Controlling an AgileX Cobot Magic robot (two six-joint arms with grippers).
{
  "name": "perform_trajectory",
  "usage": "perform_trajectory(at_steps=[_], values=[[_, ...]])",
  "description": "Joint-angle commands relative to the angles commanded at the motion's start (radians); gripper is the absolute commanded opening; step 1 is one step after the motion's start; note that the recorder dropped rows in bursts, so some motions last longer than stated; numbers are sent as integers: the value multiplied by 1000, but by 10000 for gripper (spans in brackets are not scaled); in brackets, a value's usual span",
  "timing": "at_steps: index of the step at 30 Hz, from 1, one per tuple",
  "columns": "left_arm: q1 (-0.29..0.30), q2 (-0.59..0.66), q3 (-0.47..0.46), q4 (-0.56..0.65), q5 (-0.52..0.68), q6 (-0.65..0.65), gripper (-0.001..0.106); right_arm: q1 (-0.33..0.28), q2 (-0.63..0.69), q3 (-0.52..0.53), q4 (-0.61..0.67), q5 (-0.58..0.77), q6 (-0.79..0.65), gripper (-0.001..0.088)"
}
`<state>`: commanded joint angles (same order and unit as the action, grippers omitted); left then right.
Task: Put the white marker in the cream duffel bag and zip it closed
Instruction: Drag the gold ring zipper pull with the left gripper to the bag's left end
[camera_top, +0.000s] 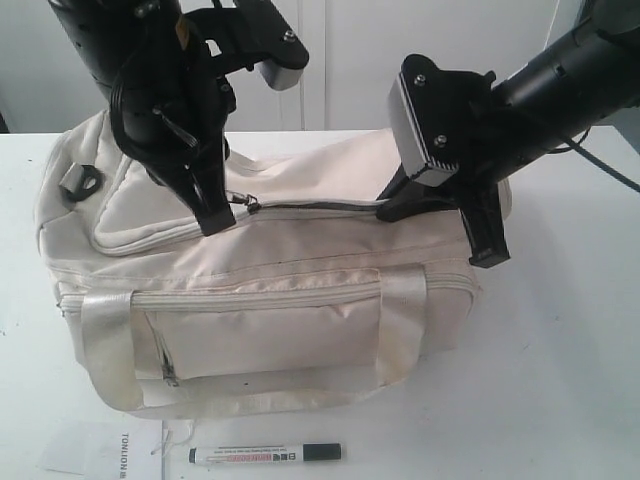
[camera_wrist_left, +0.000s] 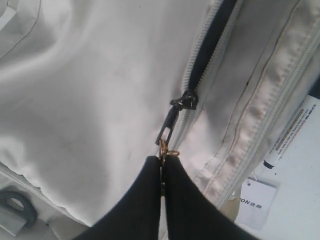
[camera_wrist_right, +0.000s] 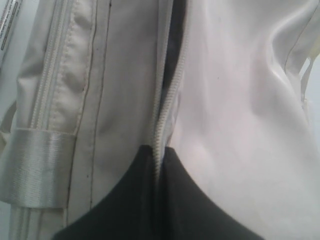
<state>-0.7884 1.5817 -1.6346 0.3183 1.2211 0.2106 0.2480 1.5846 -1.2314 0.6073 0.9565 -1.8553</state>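
Note:
The cream duffel bag (camera_top: 250, 290) lies on the white table, its top zip partly open as a dark slit (camera_top: 320, 206). My left gripper (camera_top: 228, 212) (camera_wrist_left: 162, 159) is shut on the gold ring of the zip pull (camera_wrist_left: 169, 125), just behind the dark slider (camera_wrist_left: 185, 101). My right gripper (camera_top: 388, 210) (camera_wrist_right: 159, 150) is shut on the bag's zip edge (camera_wrist_right: 167, 105) at the slit's other end. The white marker (camera_top: 265, 454) lies on the table in front of the bag, black cap to the right. Its barrel also shows in both wrist views (camera_wrist_left: 292, 132) (camera_wrist_right: 7, 20).
A white paper tag (camera_top: 100, 447) (camera_wrist_left: 257, 197) lies beside the marker at the table's front left. A front zip pocket (camera_top: 265, 335) and one webbing handle (camera_top: 405, 305) face the front. A dark ring (camera_top: 85, 180) sits at the bag's left end.

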Motion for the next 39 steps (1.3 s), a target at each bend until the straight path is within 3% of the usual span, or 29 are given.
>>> perform_trajectory(at_steps=[13,39], values=[[69,0,0,-52,0,28,0,0,0,0,0,-4,6,0],[68,0,0,12,0,59,0,0,0,0,-19,-10,31,0]])
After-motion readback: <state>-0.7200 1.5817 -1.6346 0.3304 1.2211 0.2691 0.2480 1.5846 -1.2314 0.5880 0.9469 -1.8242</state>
